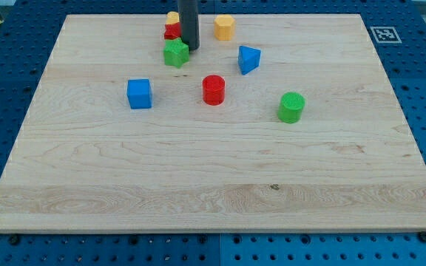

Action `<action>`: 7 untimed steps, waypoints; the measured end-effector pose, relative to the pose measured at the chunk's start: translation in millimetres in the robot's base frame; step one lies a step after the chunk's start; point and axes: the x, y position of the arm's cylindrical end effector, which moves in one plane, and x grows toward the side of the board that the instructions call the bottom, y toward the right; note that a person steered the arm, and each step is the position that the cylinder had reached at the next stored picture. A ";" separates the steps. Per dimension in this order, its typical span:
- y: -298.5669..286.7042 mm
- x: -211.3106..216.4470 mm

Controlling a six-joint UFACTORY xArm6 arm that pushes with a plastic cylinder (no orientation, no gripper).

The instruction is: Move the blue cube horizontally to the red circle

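Blocks lie scattered over the far half of the table (213,214), eight in all: two blue, two red, two green that I can shape, and two yellowish ones at the far edge, which makes eight if both of those count. Counted by colour: one blue cube (139,94), one blue wedge-like block (248,59), one red circle (213,89), one red block (171,31) half hidden by the rod, one green star-like block (175,53), one green cylinder (291,107), one yellow hexagonal block (224,27) and one yellow block (173,17) behind the red one. So eight.

The blue cube sits left of the red circle, well apart, roughly level with it, so a sideways push toward the right edge would probably do.

My tip (190,47) rests near the far edge, just beside the green star-like block, away from the cube. No gripper exists on this rod, so nothing is held.
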 end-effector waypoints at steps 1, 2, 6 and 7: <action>0.0 3.8; 0.0 23.4; 17.3 33.1; 39.2 8.3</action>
